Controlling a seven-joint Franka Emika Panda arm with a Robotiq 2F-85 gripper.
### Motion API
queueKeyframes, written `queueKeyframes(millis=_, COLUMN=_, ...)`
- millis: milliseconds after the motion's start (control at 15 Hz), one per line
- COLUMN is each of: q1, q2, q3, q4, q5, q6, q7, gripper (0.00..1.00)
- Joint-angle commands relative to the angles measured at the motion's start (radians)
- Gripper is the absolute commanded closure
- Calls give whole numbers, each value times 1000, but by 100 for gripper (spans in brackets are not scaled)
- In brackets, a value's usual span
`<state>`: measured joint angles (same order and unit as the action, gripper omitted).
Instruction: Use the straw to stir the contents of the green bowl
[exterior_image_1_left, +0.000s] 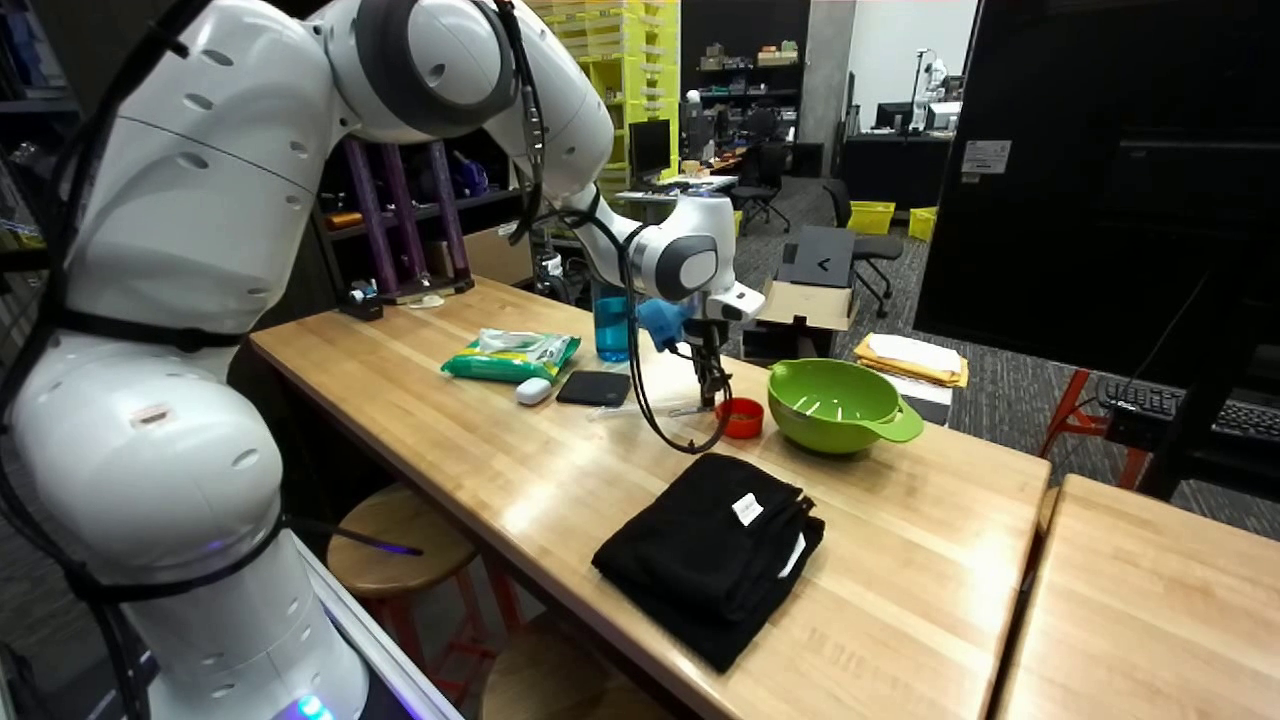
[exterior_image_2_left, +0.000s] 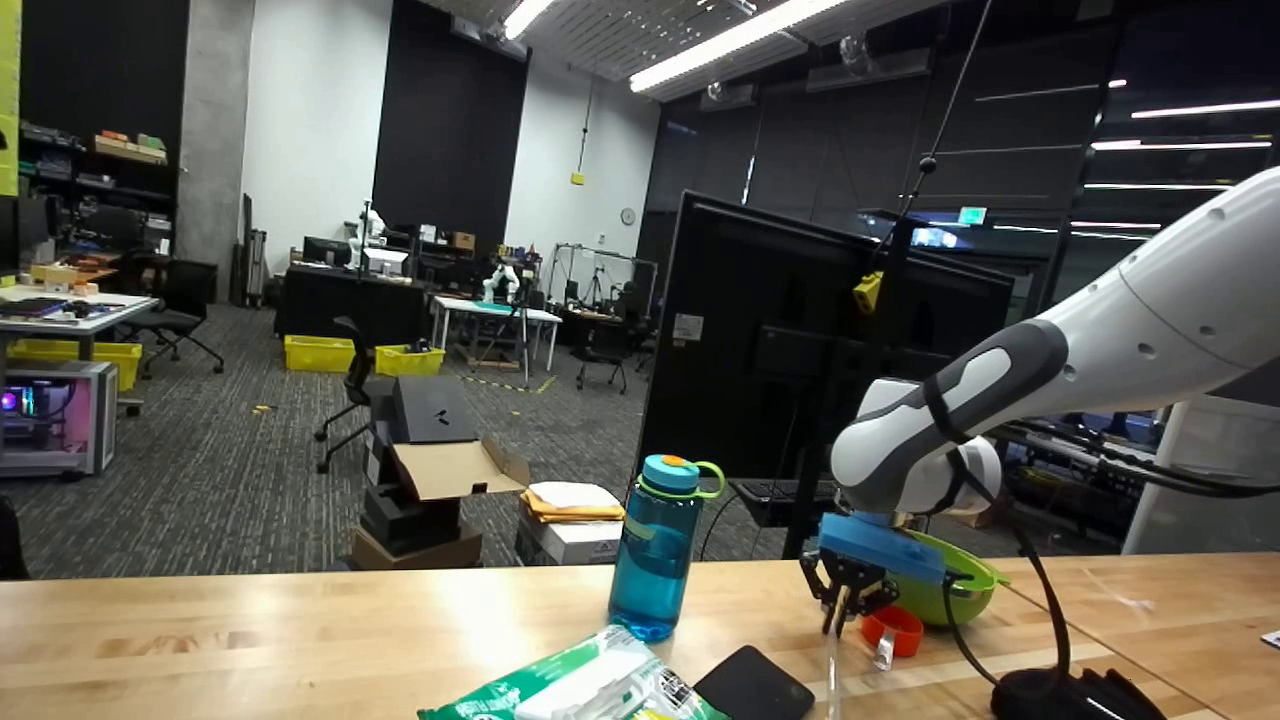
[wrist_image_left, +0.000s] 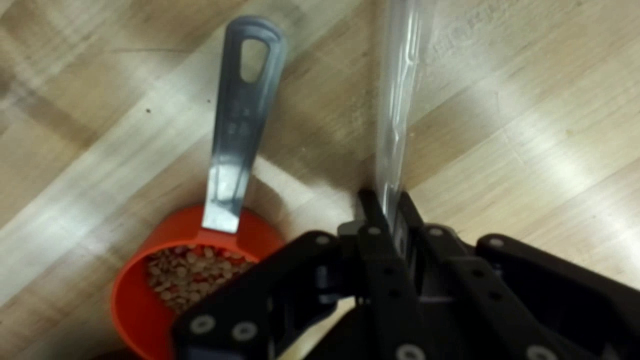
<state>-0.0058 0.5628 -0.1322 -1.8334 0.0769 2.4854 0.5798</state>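
The clear straw (wrist_image_left: 397, 100) runs up from between my fingers in the wrist view, over the wooden table. Both black fingers of my gripper (wrist_image_left: 384, 201) are closed against the straw's sides. In an exterior view the straw (exterior_image_2_left: 833, 675) extends away from the gripper (exterior_image_2_left: 836, 624), low by the tabletop. The lime-green bowl (exterior_image_1_left: 835, 433) stands beyond a red cup, a short way from my gripper (exterior_image_1_left: 709, 396). Pale slits show inside the bowl; its contents cannot be made out. In an exterior view the arm partly covers the bowl (exterior_image_2_left: 970, 603).
The red cup (wrist_image_left: 131, 295), holding small brown grains, sits close beside my fingers with its metal handle (wrist_image_left: 240, 125) sticking out. Folded black cloth (exterior_image_1_left: 715, 560) lies nearer the table's edge. A blue bottle (exterior_image_2_left: 655, 550), a wipes pack (exterior_image_1_left: 512, 357), and a flat black item (exterior_image_1_left: 593, 388) are also nearby.
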Motion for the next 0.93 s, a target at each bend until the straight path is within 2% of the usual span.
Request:
queueKeyframes(millis=0, q1=24, q2=-19, q3=-2, q4=-12, q5=13, q6=-6, q7=5, gripper=98)
queueKeyframes(millis=533, q1=65, q2=-86, q3=-15, q4=-40, q5=-23, q6=-2, q7=3, gripper=99)
queueKeyframes(millis=867, q1=65, q2=-143, q3=-25, q4=-55, q5=-52, q6=3, q7=-7, gripper=99)
